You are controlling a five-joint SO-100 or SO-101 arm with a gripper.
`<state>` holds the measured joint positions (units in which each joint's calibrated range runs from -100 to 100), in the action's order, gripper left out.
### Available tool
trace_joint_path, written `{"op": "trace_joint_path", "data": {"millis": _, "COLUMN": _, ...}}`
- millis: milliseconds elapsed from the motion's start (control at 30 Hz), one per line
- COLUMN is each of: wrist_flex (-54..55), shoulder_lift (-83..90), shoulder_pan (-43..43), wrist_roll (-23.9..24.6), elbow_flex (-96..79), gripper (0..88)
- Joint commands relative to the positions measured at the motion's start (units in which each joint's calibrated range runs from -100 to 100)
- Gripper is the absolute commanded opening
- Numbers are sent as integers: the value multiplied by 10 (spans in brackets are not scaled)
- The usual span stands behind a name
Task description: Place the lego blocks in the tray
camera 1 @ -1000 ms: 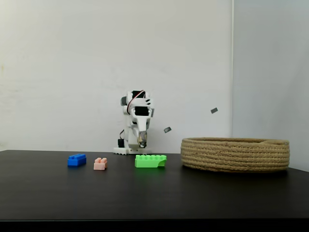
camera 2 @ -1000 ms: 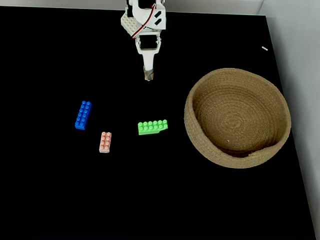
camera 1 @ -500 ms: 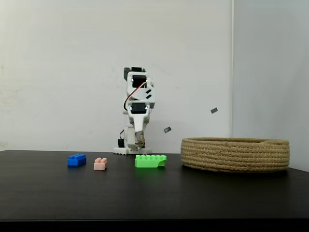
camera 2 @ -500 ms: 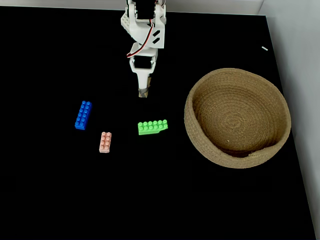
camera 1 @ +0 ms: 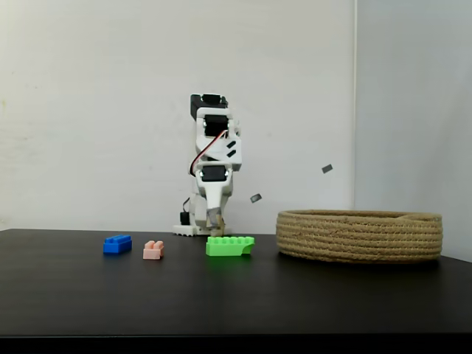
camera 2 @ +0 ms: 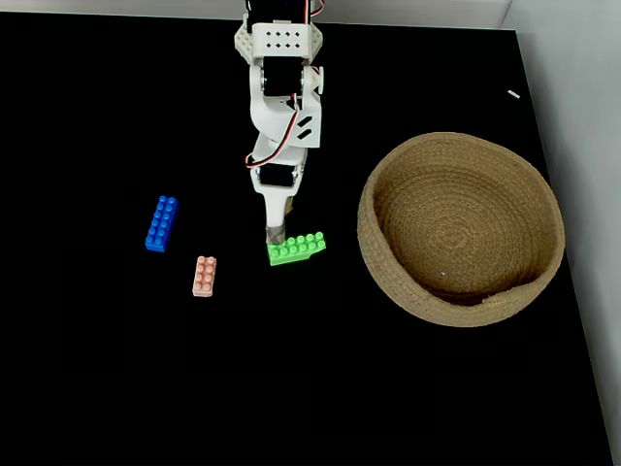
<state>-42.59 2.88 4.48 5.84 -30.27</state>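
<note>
The white arm (camera 2: 279, 107) reached out over the black desk (camera 2: 116, 388), its jaws (camera 2: 276, 234) pointed down at the left end of the green brick (camera 2: 296, 248) — whether they touched it could not be told, nor whether they were parted or clenched, since the tips read as 1 narrow point in both fixed views. In the top-down fixed view, the pink brick (camera 2: 204, 276) lay left of the jaws and a little nearer the camera, the blue brick (camera 2: 161, 222) farther left. The rope tray (camera 2: 388, 272) sat well to the right, apart from all 3 bricks.

In the side-on fixed view, the jaws (camera 1: 214, 219) hung just above the green brick (camera 1: 229, 245).
</note>
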Motion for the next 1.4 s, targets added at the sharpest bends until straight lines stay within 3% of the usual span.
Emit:
{"op": "trace_joint_path", "data": {"millis": 0, "wrist_flex": -8, "shoulder_lift": -17, "shoulder_pan": -4, "wrist_roll": 0, "elbow_flex": 92, "gripper": 258}}
{"op": "trace_joint_path", "data": {"millis": 300, "wrist_flex": -7, "shoulder_lift": -76, "shoulder_pan": -25, "wrist_roll": -3, "elbow_flex": 114, "gripper": 286}}
{"op": "trace_joint_path", "data": {"millis": 467, "wrist_flex": -8, "shoulder_lift": -111, "shoulder_pan": -35, "wrist_roll": -10, "elbow_flex": 117, "gripper": 253}}
{"op": "trace_joint_path", "data": {"millis": 667, "wrist_flex": -8, "shoulder_lift": -124, "shoulder_pan": -39, "wrist_roll": -15, "elbow_flex": 110, "gripper": 157}}
{"op": "trace_joint_path", "data": {"millis": 767, "wrist_flex": -8, "shoulder_lift": -117, "shoulder_pan": -39, "wrist_roll": -24, "elbow_flex": 96, "gripper": 14}}
{"op": "trace_joint_path", "data": {"millis": 900, "wrist_flex": -8, "shoulder_lift": -86, "shoulder_pan": -35, "wrist_roll": -28, "elbow_flex": 69, "gripper": 2}}
{"op": "trace_joint_path", "data": {"millis": 1000, "wrist_flex": -62, "shoulder_lift": -40, "shoulder_pan": -18, "wrist_roll": -20, "elbow_flex": 73, "gripper": 1}}
{"op": "trace_joint_path", "data": {"millis": 1200, "wrist_flex": -287, "shoulder_lift": 24, "shoulder_pan": -23, "wrist_roll": 5, "elbow_flex": 174, "gripper": 0}}
{"op": "trace_joint_path", "data": {"millis": 1367, "wrist_flex": -325, "shoulder_lift": 109, "shoulder_pan": -47, "wrist_roll": 29, "elbow_flex": 176, "gripper": 0}}
